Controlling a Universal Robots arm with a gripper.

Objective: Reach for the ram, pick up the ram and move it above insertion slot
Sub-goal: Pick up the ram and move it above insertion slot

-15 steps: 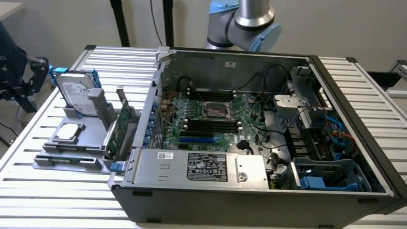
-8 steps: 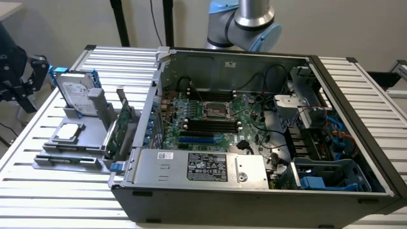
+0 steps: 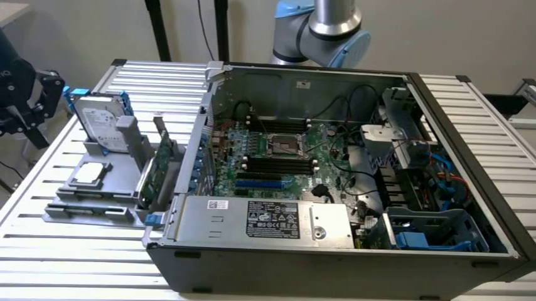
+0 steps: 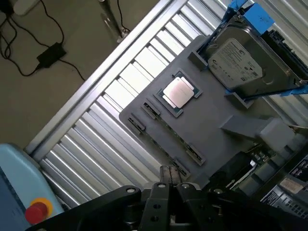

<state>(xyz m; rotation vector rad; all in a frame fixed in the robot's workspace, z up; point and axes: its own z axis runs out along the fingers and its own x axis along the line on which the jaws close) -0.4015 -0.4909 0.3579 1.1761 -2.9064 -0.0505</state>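
Note:
My gripper [image 4: 171, 177] hangs over the near edge of the grey holder [image 4: 216, 120], its two fingertips pressed together with nothing between them. In the exterior view the black gripper [image 3: 29, 116] sits at the far left, above and to the left of the holder [image 3: 117, 169]. Small clips on the holder mark two narrow slots [image 4: 171, 134]; I cannot tell whether the ram stands in one. A green board [image 3: 159, 175] stands on edge at the holder's right side. The motherboard's black slots [image 3: 277, 164] lie inside the open case.
A silver hard drive [image 4: 238, 62] in a blue frame and a CPU chip [image 4: 179, 92] rest on the holder. The open computer case [image 3: 335, 251] fills the slatted table's [image 3: 75, 251] middle. A blue box with a red button [image 4: 33, 209] is nearby. Cables lie on the floor [image 4: 48, 55].

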